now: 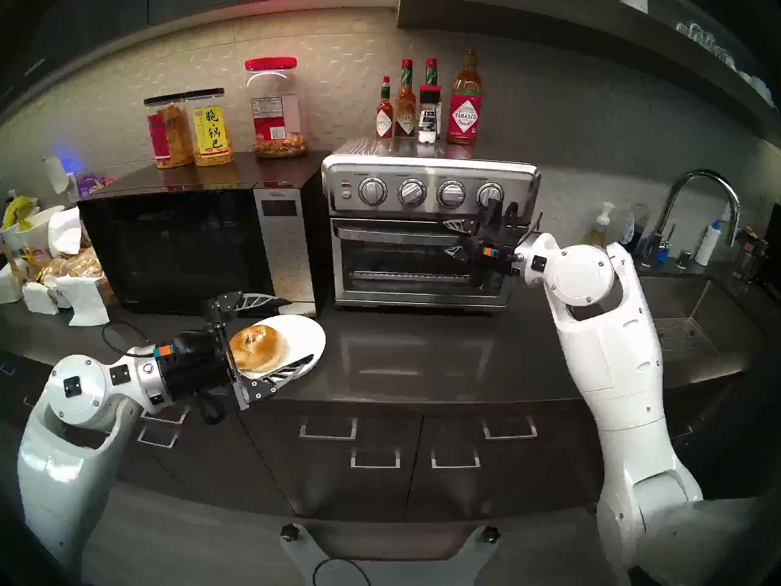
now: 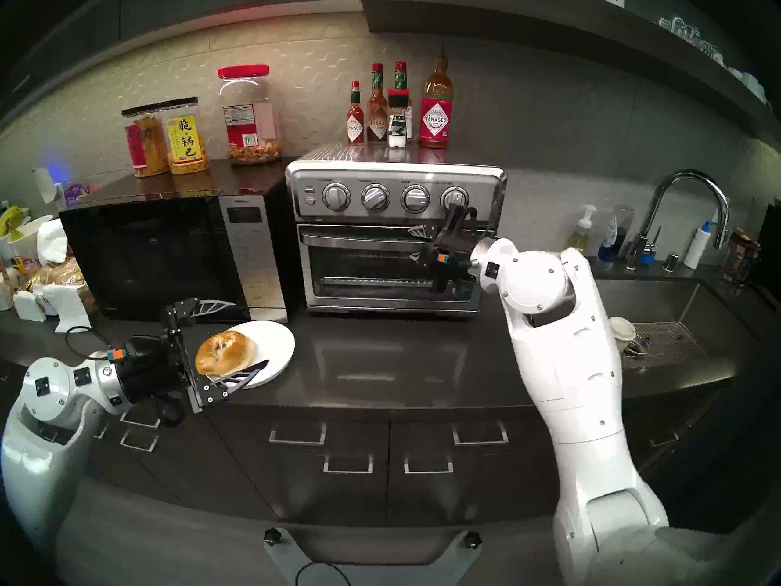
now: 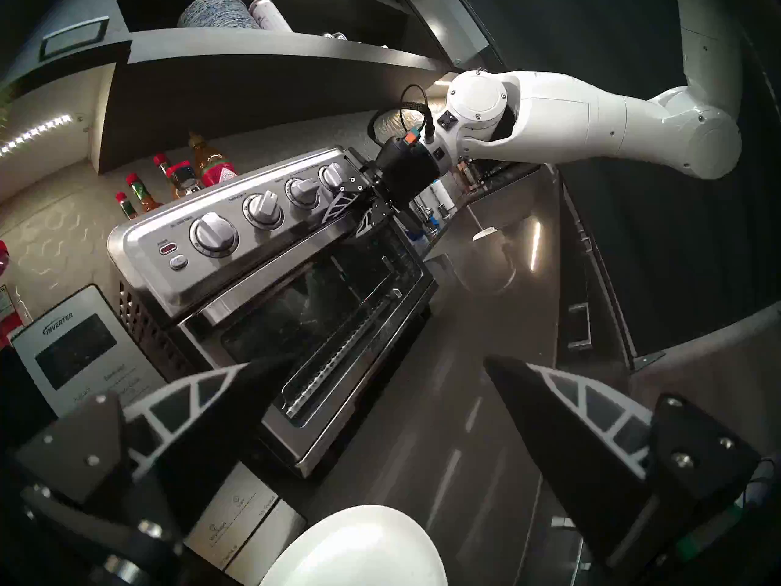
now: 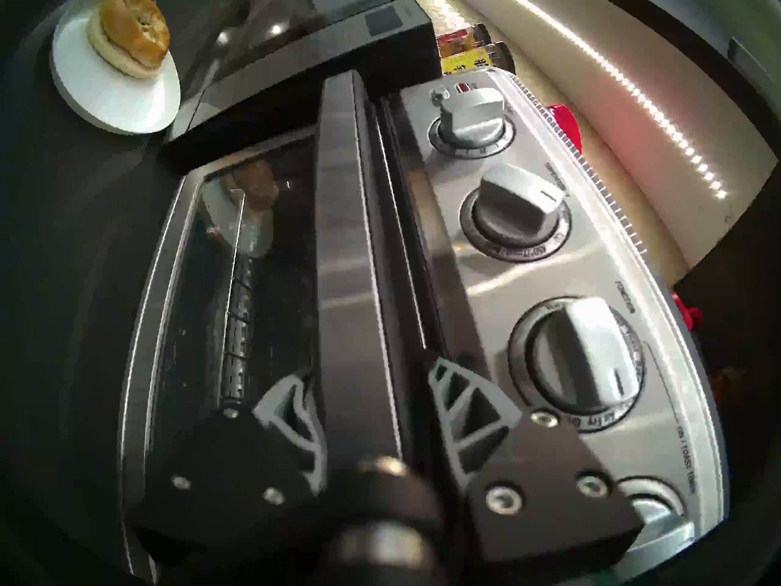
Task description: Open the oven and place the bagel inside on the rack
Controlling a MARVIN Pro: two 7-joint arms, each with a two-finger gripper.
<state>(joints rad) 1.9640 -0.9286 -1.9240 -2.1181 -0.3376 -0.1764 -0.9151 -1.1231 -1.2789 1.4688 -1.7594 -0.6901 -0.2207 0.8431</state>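
The steel oven (image 1: 427, 192) stands on the counter with its glass door closed. My right gripper (image 1: 458, 238) is shut on the right end of the oven's bar handle (image 1: 393, 233), one finger above it and one below. The right wrist view shows the handle (image 4: 350, 234) between the fingers (image 4: 465, 407). The bagel (image 1: 258, 347), two stacked halves, lies on a white plate (image 1: 310, 331) left of the oven. My left gripper (image 1: 301, 330) is open, its fingers spread either side of the bagel. The rack can be seen behind the glass.
A black microwave (image 1: 177, 247) stands left of the oven, with snack jars (image 1: 190, 128) on top. Sauce bottles (image 1: 422, 103) stand on the oven. A sink and tap (image 1: 697, 217) are at the right. Bags and cups (image 1: 50, 268) crowd the far left.
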